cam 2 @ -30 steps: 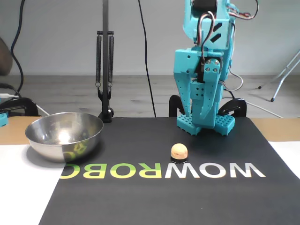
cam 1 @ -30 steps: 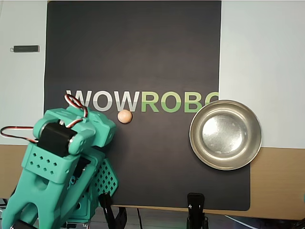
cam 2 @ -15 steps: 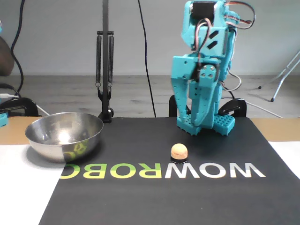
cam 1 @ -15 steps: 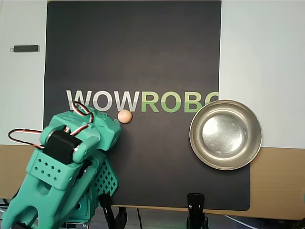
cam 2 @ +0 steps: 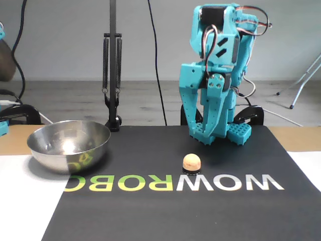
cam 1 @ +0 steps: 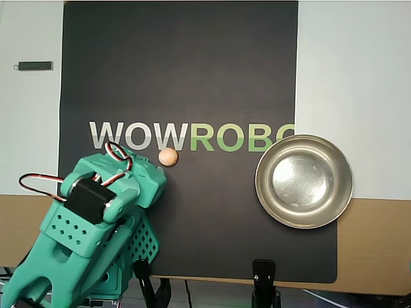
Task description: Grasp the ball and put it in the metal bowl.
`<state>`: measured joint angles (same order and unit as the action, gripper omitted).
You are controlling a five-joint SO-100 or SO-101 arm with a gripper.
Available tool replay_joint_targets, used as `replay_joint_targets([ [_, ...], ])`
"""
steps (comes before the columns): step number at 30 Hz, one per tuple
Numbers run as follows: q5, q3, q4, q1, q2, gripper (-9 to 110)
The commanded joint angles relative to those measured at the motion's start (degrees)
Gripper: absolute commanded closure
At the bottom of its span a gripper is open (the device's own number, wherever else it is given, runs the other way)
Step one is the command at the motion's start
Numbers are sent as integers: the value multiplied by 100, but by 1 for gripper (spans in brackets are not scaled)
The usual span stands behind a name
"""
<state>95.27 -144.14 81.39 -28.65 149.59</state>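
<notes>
The peach-orange ball (cam 1: 168, 156) (cam 2: 191, 162) rests on the black mat just under the second W of the printed lettering. The metal bowl (cam 1: 304, 181) (cam 2: 68, 145) stands empty at the mat's right edge in the overhead view, on the left in the fixed view. My teal arm (cam 1: 103, 212) leans in from the lower left and hides its own fingers from above. In the fixed view my gripper (cam 2: 201, 136) points down behind the ball, a short way from it, tips near the mat. Its jaws stand slightly apart with nothing between them.
The black mat (cam 1: 180, 70) lies on a white and wood-coloured table. A small black bar (cam 1: 35, 65) sits at the far left. A black clamp (cam 1: 263, 282) grips the mat's near edge. A spring lamp post (cam 2: 113, 75) and cables stand behind the bowl.
The arm has swung toward the ball, rightward in the overhead view. The gripper has come lower and its jaws have spread a little. Ball and bowl have not moved.
</notes>
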Motion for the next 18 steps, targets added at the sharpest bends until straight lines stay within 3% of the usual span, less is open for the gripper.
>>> replay_joint_targets([
  [1, -18, -176, -220, -158, 132, 70],
  [9, -18, -826, -1090, -492, 255, 70],
  [18, -18, -782, -1028, -545, 229, 70],
])
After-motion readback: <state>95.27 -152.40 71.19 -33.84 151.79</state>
